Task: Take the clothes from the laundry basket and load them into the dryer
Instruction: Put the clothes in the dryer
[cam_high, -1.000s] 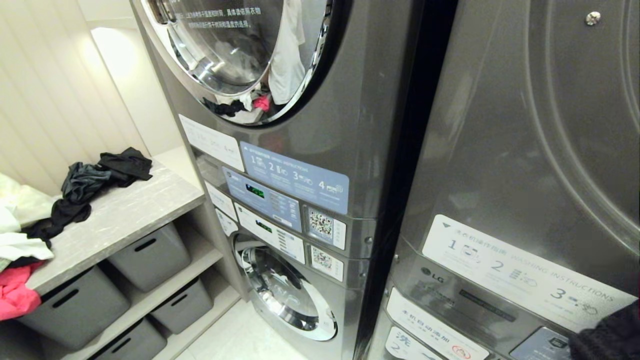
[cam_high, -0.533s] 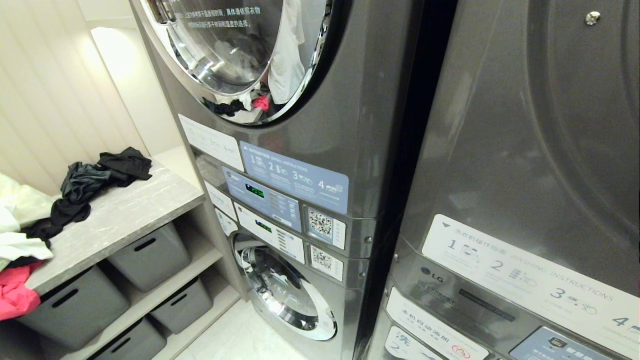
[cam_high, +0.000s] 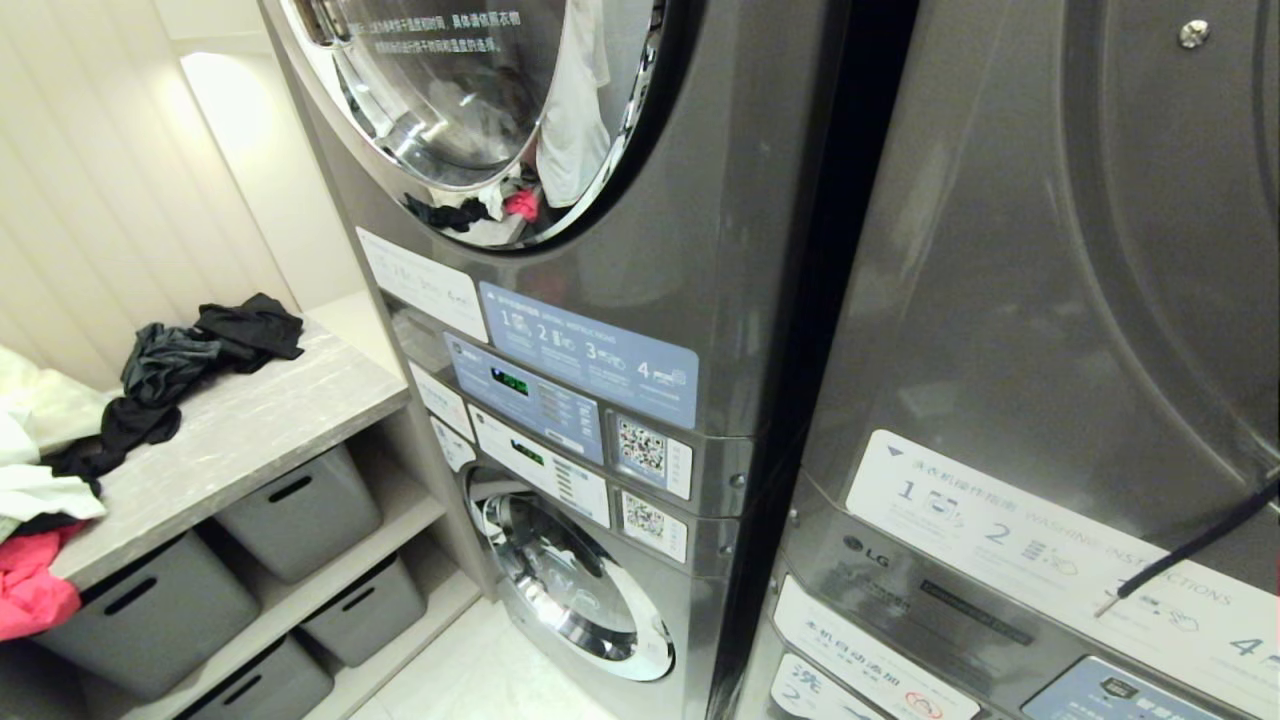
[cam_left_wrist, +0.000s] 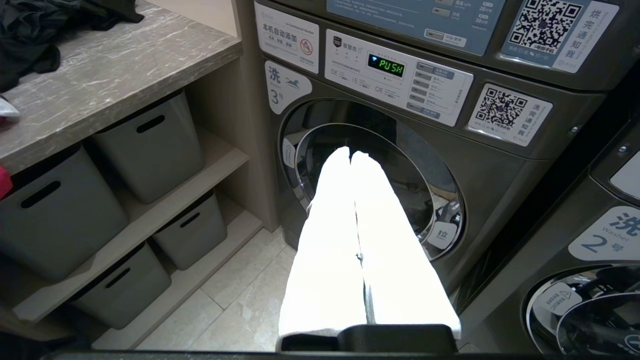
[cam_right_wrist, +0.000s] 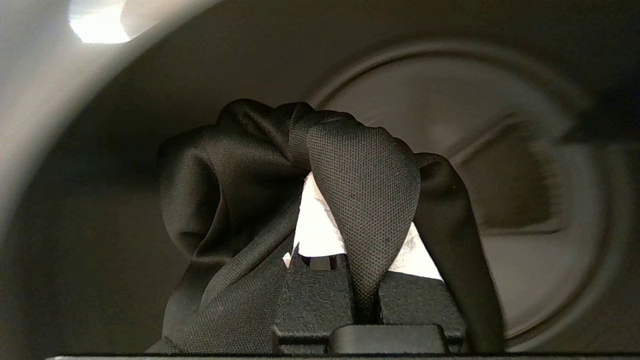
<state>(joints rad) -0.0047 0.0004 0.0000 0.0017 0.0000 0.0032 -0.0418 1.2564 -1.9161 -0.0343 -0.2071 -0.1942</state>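
My right gripper (cam_right_wrist: 352, 200) is shut on the clothes (cam_right_wrist: 240, 175). They are a black woven garment that drapes over both fingers and hides the tips. Behind the cloth, the right wrist view is filled by a dark grey round recess (cam_right_wrist: 525, 200). In the head view the dryer (cam_high: 1050, 250) is the upper grey unit of the near right stack. A thin black cord (cam_high: 1190, 548) of the garment reaches in from the right edge across the dryer's white instruction label. The laundry basket is out of view. My left gripper (cam_left_wrist: 350, 155) is parked and shut, empty, in front of the lower round door (cam_left_wrist: 370, 185) of the left stack.
On the left a grey stone counter (cam_high: 250, 420) carries loose black (cam_high: 180, 370), white and pink clothes. Grey bins (cam_high: 300, 510) sit on shelves under it. The left stack has a chrome-rimmed glass door (cam_high: 450, 100) above its control panels. Pale floor tiles (cam_left_wrist: 240, 300) lie in front of the stacks.
A dark bundle of cloth in the head view's bottom right corner a second ago has gone out of view. The thin black cord now shows at the right edge.
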